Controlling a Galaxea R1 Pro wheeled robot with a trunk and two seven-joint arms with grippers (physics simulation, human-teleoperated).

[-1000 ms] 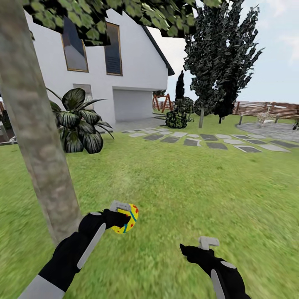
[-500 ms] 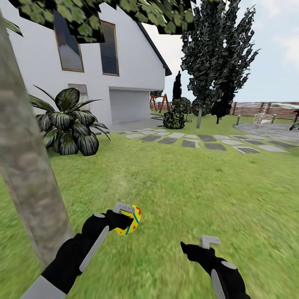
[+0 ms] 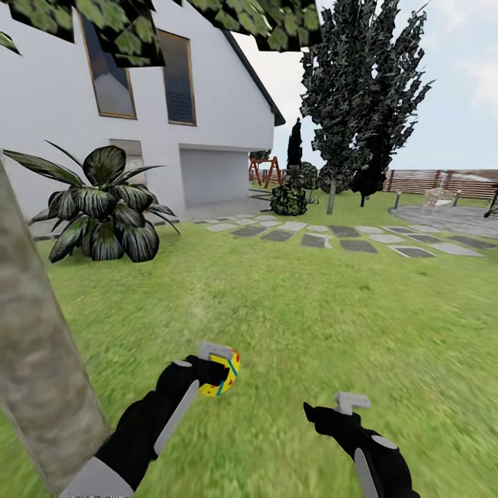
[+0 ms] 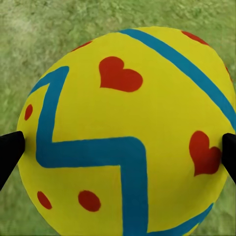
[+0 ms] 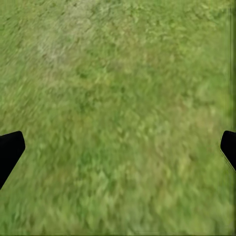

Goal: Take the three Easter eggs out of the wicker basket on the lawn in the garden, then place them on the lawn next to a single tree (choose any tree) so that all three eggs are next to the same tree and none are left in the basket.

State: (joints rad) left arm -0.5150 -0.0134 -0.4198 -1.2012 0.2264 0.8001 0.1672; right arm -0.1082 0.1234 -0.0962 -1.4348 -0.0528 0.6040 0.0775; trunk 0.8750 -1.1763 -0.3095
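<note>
Above the lawn (image 3: 290,311), just right of the tree (image 3: 38,387), one egg (image 3: 223,373) is being held clear of the grass by the left gripper (image 3: 220,366). In the left wrist view the egg (image 4: 128,132) is being pressed from both sides by the dark fingertips (image 4: 10,152), its yellow shell crossed by blue zigzag bands and dotted with red hearts and spots, with grass blurred behind it. The mottled grey-brown trunk is being seen leaning at the left edge of the head view, near the left arm. The right gripper (image 3: 346,408) is being carried low over the grass, well apart from the egg; in the right wrist view its fingertips (image 5: 11,150) are being shown wide apart at opposite edges, with nothing but lawn (image 5: 118,118) between them. Farther off, a broad-leaved plant (image 3: 104,214) is standing by the white house (image 3: 207,124), a stepping-stone path (image 3: 332,238) is crossing the grass, dark cypresses (image 3: 360,90) are rising beyond it, and a wooden fence (image 3: 436,181) is closing the far side
</note>
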